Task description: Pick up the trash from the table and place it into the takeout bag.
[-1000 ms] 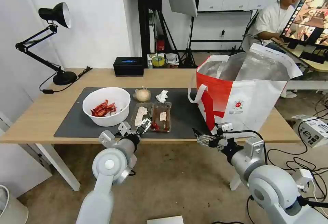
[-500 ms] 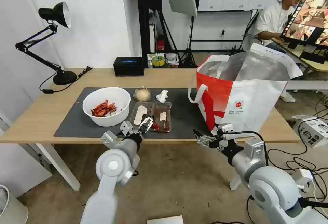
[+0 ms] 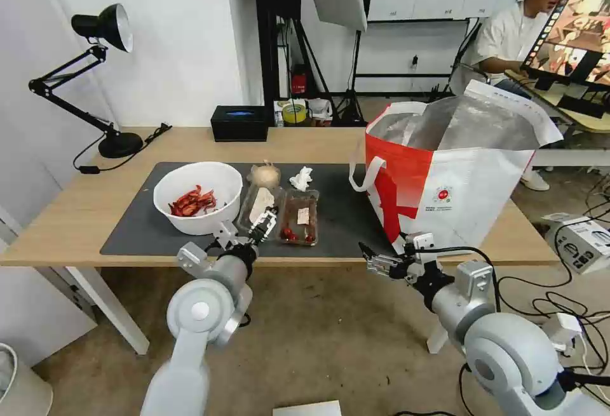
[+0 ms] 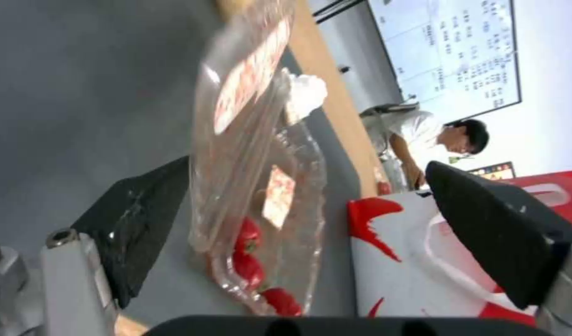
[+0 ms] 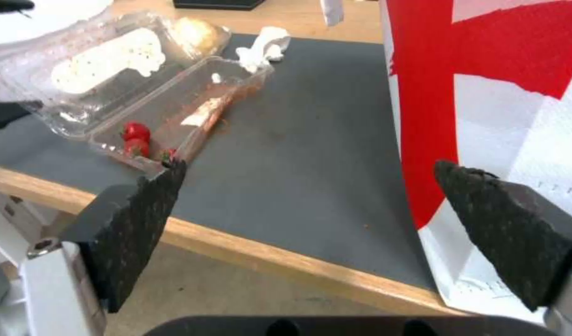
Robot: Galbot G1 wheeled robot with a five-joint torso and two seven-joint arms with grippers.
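Left claw (image 3: 264, 228) spread wide around the tray (image 3: 283, 213) lid; right claw (image 3: 372, 262) wide, empty; bowl-side pad half hidden.

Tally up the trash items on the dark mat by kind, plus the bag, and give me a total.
White bowl with red shell scraps: 1
Clear hinged plastic tray: 1
Crumpled white tissue: 1
Clear-bagged beige lump: 1
Red-and-white takeout bag: 1
Total: 5

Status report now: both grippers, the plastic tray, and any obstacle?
Left gripper open at the clear tray's raised lid. Right gripper open, off the table edge. Takeout bag upright, open; nothing between.
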